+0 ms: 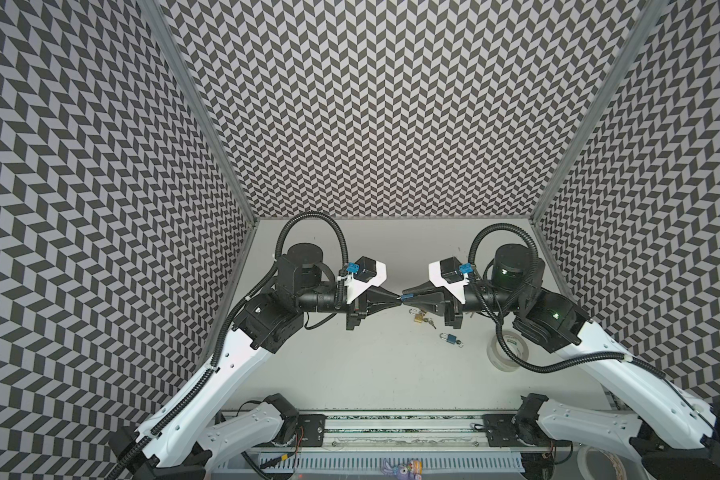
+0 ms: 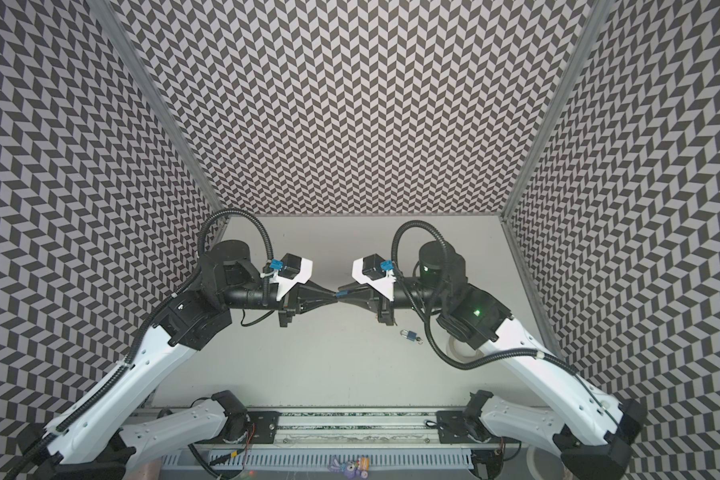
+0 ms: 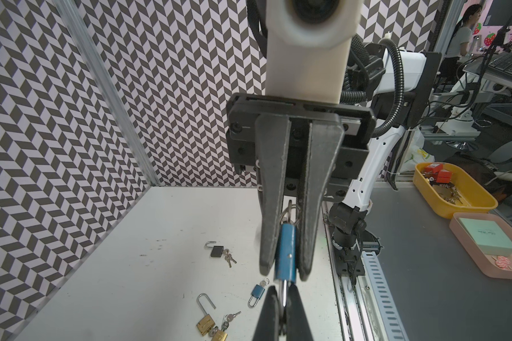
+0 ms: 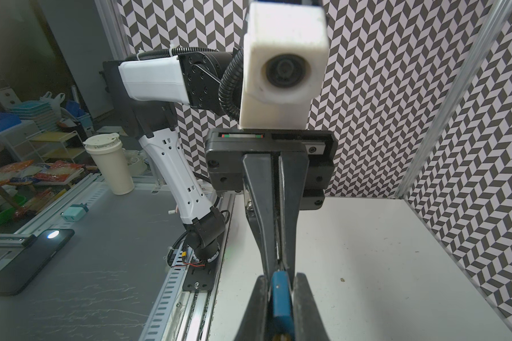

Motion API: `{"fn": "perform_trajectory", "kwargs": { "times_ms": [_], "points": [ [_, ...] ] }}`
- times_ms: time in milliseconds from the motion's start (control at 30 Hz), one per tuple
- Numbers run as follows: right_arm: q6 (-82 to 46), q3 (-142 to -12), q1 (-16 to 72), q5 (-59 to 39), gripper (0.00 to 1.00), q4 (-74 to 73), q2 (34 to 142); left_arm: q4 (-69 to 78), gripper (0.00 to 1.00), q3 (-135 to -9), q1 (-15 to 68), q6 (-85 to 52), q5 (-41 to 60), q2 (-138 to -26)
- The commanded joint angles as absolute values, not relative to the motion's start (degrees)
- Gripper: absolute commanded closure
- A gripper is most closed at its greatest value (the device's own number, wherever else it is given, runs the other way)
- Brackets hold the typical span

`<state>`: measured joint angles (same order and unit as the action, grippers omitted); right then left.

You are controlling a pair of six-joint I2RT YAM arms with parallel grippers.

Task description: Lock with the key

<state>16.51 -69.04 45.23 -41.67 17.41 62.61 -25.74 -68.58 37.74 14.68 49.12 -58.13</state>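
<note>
Above the middle of the table, in both top views, my two grippers meet tip to tip. My right gripper (image 1: 406, 297) (image 4: 281, 276) is shut on the body of a blue padlock (image 3: 286, 251) (image 4: 281, 298) held in the air. The padlock's silver shackle (image 3: 283, 290) points at my left gripper (image 1: 397, 298) (image 3: 281, 287), which is shut on it. A key ring (image 3: 290, 212) shows at the padlock's other end, between the right fingers; the key itself is mostly hidden.
On the white table (image 1: 350, 365) lie a second blue padlock (image 1: 448, 337) (image 3: 257, 290), brass padlocks with keys (image 1: 418, 318) (image 3: 206, 323) and a black padlock with its shackle open (image 3: 217, 251). A tape roll (image 1: 508, 349) sits by the right arm. Patterned walls close three sides.
</note>
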Motion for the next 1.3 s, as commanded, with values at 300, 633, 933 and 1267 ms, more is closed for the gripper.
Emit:
{"fn": "perform_trajectory", "kwargs": {
  "times_ms": [300,633,933,1267],
  "points": [
    [16.1,-65.8,49.2,-40.0,1.0,17.7,66.1,-14.5,1.0,-70.1,43.5,15.7,47.7,-58.1],
    [10.0,-65.6,48.1,-40.5,1.0,9.1,58.9,-15.3,0.78,-69.5,41.1,15.3,50.1,-56.2],
    [2.4,-62.6,47.3,-39.8,1.0,-0.6,55.1,-11.9,0.53,-67.5,41.1,13.8,50.1,-54.2],
    [-4.9,-59.7,45.6,-38.7,1.0,-10.7,52.5,-12.2,0.49,-66.4,41.1,14.2,49.2,-53.1]
  ]
}}
